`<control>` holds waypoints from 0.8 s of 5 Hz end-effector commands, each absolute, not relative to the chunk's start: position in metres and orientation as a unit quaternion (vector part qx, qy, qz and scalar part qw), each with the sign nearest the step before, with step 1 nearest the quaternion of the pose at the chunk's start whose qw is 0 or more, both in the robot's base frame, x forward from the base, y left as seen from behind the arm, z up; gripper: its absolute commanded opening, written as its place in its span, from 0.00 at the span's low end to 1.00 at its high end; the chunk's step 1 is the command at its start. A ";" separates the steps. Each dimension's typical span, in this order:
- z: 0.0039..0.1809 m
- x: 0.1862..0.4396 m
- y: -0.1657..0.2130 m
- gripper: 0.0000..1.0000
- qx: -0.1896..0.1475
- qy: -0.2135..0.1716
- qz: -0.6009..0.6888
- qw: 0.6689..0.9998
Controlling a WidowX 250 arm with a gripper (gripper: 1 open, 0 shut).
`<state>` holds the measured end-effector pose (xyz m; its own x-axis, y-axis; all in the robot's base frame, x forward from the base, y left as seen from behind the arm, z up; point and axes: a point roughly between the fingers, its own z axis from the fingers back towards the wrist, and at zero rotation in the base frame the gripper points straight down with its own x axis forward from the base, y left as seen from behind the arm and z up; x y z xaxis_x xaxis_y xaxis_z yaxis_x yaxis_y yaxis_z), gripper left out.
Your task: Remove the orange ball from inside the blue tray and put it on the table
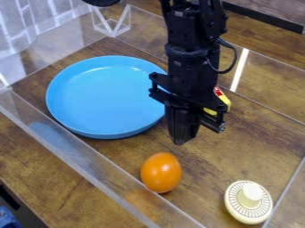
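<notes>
The orange ball (161, 172) rests on the brown wood table (251, 151), outside the blue tray (105, 95) and to its lower right. The round light-blue tray lies empty at the left. My black gripper (181, 139) points straight down just above and behind the ball, beside the tray's right rim. Its fingers are pressed together and shut, with nothing between them, and a small gap separates the tips from the ball.
A round cream ribbed disc (248, 201) lies at the lower right of the table. A glossy clear raised border (71, 151) runs along the front-left edge. A clear upright panel stands at the back left.
</notes>
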<state>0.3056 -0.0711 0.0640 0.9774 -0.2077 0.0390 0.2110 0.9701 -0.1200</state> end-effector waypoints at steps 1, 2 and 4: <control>0.087 0.316 -0.071 1.00 -0.062 -0.062 -0.102 0.991; 0.082 0.313 -0.071 1.00 -0.059 -0.062 -0.100 0.991; 0.066 0.307 -0.069 1.00 -0.050 -0.053 -0.093 0.993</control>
